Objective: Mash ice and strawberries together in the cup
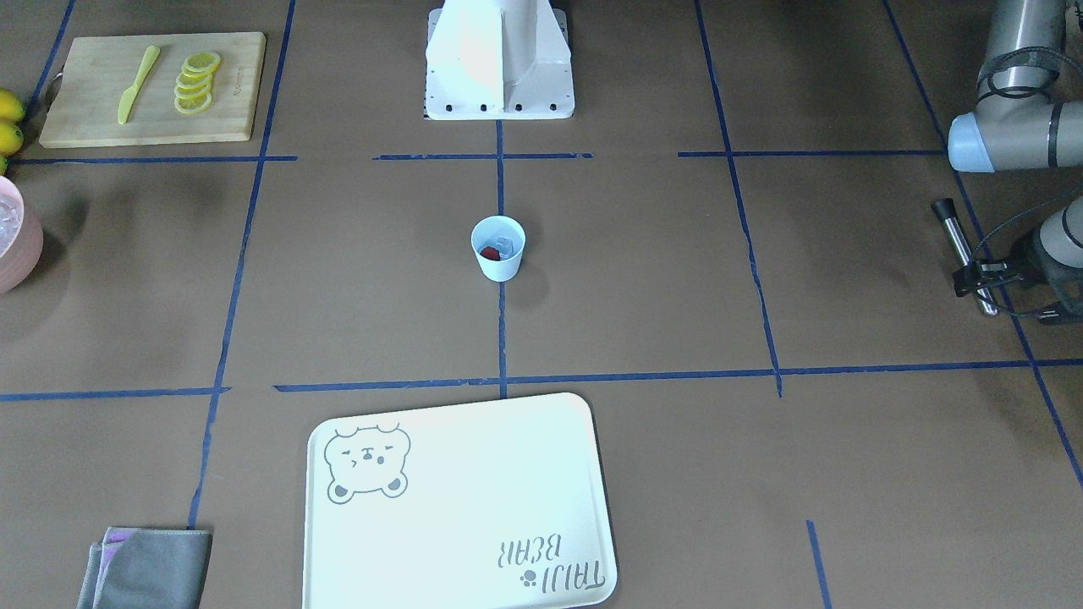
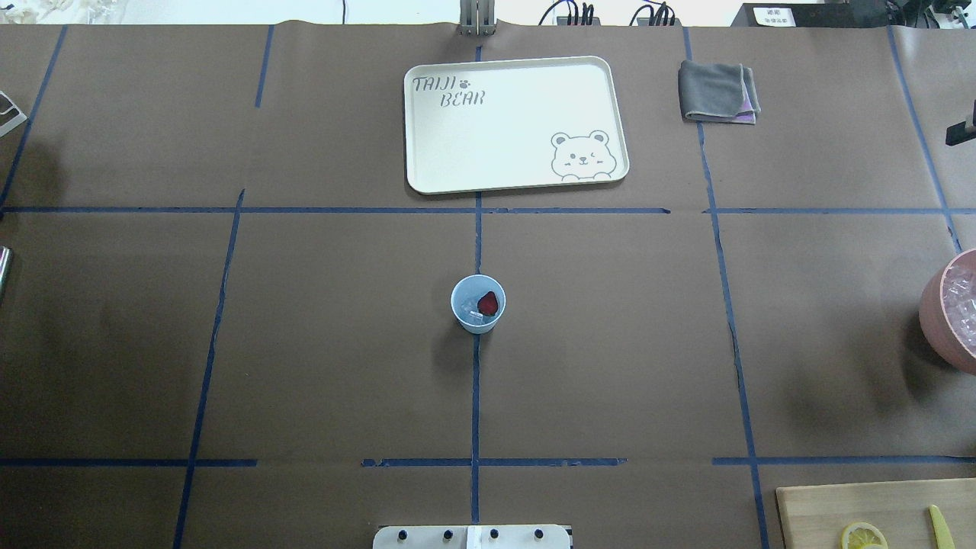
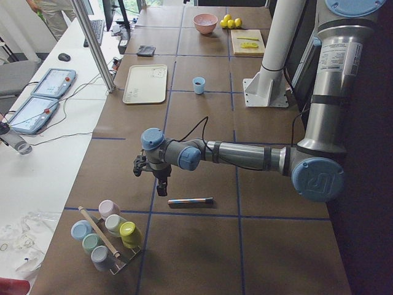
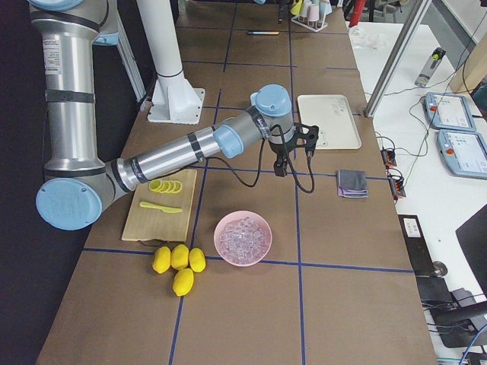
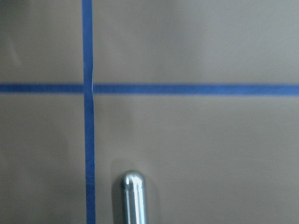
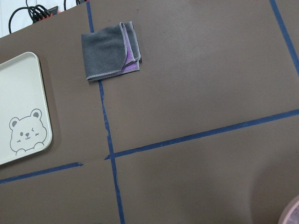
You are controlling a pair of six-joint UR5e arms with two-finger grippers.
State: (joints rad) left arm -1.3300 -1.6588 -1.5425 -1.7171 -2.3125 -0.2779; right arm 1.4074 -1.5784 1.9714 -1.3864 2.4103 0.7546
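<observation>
The pale blue cup [image 1: 497, 247] stands upright at the table's middle and also shows in the overhead view [image 2: 478, 303]. Inside it lie a red strawberry [image 2: 488, 305] and clear ice cubes [image 2: 474, 319]. My left gripper [image 1: 973, 277] is far off at my left end of the table, open above a metal muddler [image 1: 960, 245] with a black end. The muddler's rounded tip shows in the left wrist view [image 5: 133, 196]. My right gripper [image 4: 293, 148] hangs above the table between the tray and the pink bowl. It is open.
A cream bear tray [image 2: 515, 122] and a folded grey cloth [image 2: 717, 91] lie on the far side. A pink bowl of ice [image 4: 243, 237], lemons [image 4: 176, 262] and a cutting board [image 1: 152, 89] with lemon slices are at my right. A rack of bottles [image 3: 107, 236] and the metal muddler [image 3: 190, 200] lie at my left.
</observation>
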